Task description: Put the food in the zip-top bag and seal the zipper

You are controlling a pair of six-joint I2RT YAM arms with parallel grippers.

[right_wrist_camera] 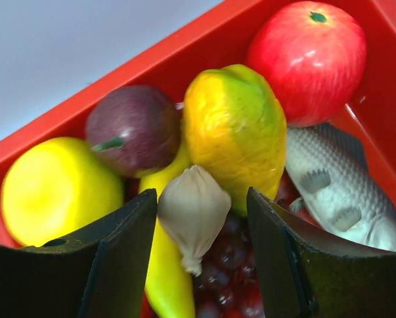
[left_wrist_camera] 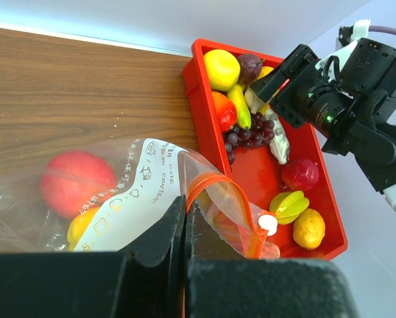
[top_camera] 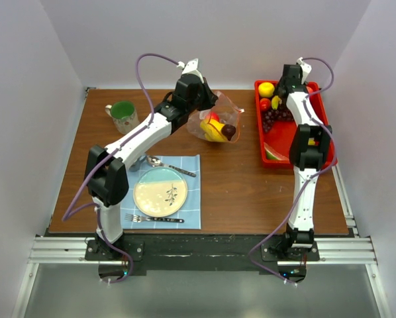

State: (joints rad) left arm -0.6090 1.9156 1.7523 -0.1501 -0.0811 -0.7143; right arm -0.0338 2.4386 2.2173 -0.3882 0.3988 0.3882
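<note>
Red tray (right_wrist_camera: pixel 65 112), garlic bulb (right_wrist_camera: pixel 193 212) between spread jaws of right pincer (right_wrist_camera: pixel 201 199)

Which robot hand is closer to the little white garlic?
Right. The right gripper sits over the garlic in the red tray, its jaws open on either side. The left gripper is away from the tray, pinching the zip-top bag.

My left pincer (left_wrist_camera: pixel 185 202) pinches the clear, crinkly zip-top bag (left_wrist_camera: pixel 128 205) at the lower left of the left wrist view. Its orange zipper (left_wrist_camera: pixel 214 180) arches open. Inside show a red fruit (left_wrist_camera: pixel 75 182) and a yellow piece (left_wrist_camera: pixel 82 225). The other food (left_wrist_camera: pixel 299 173), with a lemon (left_wrist_camera: pixel 222 68), purple grapes (left_wrist_camera: pixel 247 129) and a starfruit (left_wrist_camera: pixel 289 205), lies heaped in the red tray (left_wrist_camera: pixel 195 83) at upper right.
</note>
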